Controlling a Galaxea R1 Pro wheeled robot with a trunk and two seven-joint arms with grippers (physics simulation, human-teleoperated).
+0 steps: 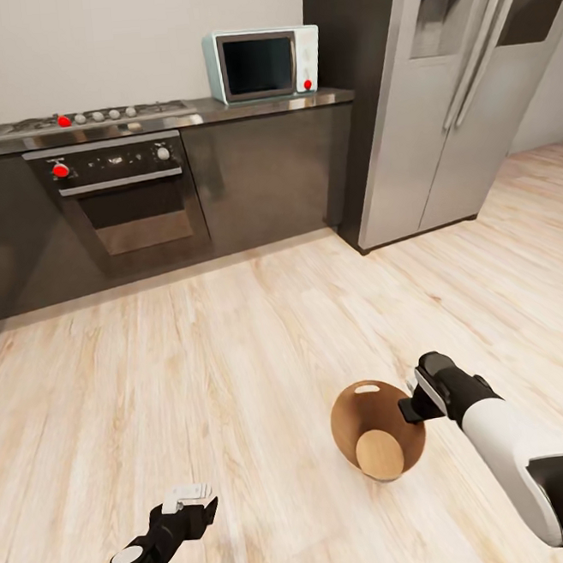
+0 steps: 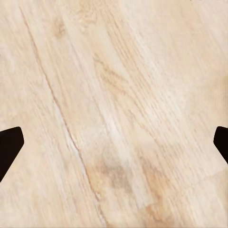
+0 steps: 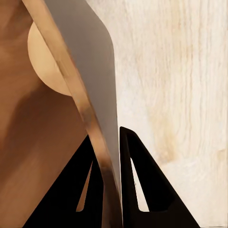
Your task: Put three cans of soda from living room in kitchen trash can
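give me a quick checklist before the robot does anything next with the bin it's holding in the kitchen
1. Right gripper shut on the bin wall, one finger inside and one outside: ok.
2. Bin's inside bare, no cans in it in the head view: not ok for the task.
3. Left gripper open and holding nothing, wood floor under it: ok.
4. Floor around the bin free of obstacles: ok.
5. Bin clear of the oven and fridge: ok.
6. Bin resting on the floor or lifted: cannot tell.
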